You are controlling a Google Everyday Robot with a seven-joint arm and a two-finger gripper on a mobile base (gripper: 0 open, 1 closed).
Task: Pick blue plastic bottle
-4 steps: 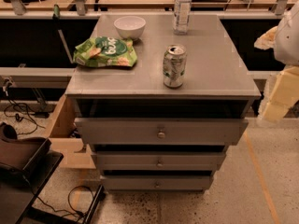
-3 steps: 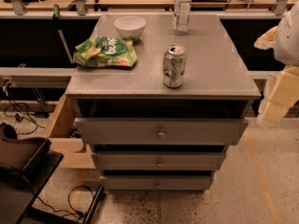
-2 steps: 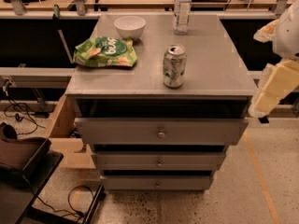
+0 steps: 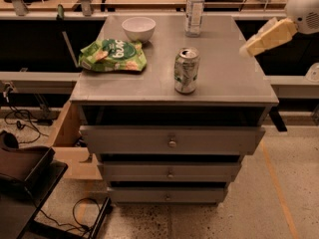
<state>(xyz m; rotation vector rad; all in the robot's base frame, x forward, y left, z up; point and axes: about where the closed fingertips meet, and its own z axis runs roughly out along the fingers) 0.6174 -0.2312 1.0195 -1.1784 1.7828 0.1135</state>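
The blue plastic bottle (image 4: 194, 11) is a slim clear bottle with a pale label and a light cap. It stands upright at the back edge of the grey cabinet top (image 4: 229, 73), right of centre. My gripper (image 4: 247, 49) is the cream-coloured end of the arm coming in from the upper right. It hovers over the right edge of the cabinet top, to the right of the bottle and nearer the front, well apart from it. It holds nothing that I can see.
A silver-green drink can (image 4: 186, 70) stands near the middle front of the top. A white bowl (image 4: 138, 28) and a green snack bag (image 4: 112, 55) sit at the left. Three drawers (image 4: 172, 142) are below, slightly pulled out. Cables lie on the floor at the left.
The arm has swung up and to the left, from beside the cabinet's right side to above its right edge. The bottle, can, bowl and bag have not moved.
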